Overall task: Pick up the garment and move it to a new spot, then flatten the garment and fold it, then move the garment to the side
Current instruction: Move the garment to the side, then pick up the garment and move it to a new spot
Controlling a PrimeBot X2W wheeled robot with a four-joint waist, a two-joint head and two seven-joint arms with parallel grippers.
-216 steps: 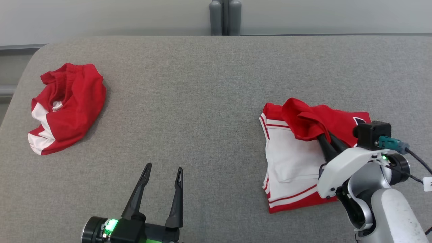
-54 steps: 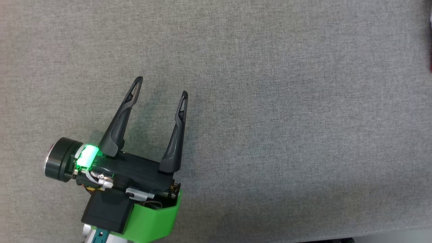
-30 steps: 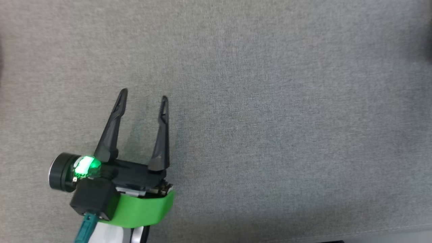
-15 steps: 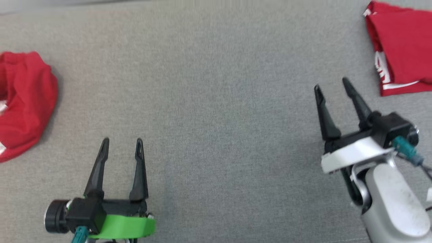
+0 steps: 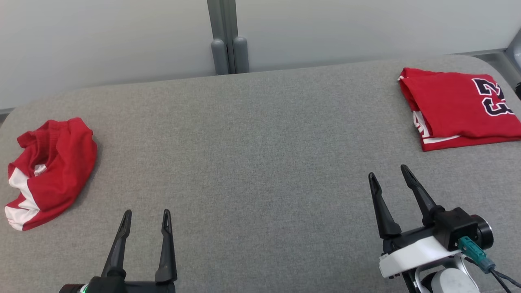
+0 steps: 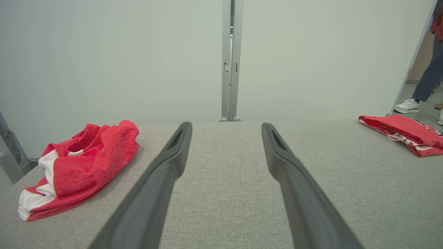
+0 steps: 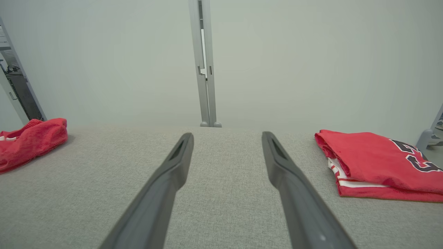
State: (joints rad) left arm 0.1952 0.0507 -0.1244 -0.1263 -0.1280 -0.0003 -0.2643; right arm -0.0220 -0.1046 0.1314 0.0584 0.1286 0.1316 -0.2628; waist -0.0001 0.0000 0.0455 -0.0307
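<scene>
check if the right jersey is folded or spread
Folded. The jersey lies as a flat rectangle, stacked layers showing along its left edge.

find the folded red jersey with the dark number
Head view: the folded red jersey with the dark number lies at the far right corner of the grey fabric table, beyond the right end effector.

Crumpled red-and-white garment (image 5: pixel 49 171) lay at the left end of the grey fabric-covered table (image 5: pixel 260 134), close to the left edge. Folded red jersey with dark numerals (image 5: pixel 460 106) lay at the far-right corner, well apart from it. Left gripper (image 5: pixel 147 212) was at the near edge, right of the crumpled garment. Right gripper (image 5: pixel 387 171) was on the near side, in front of the jersey, not touching. Grey metal post (image 5: pixel 228 40) stood behind the far edge, mid-span, between pale wall panels (image 5: pixel 101 40).
</scene>
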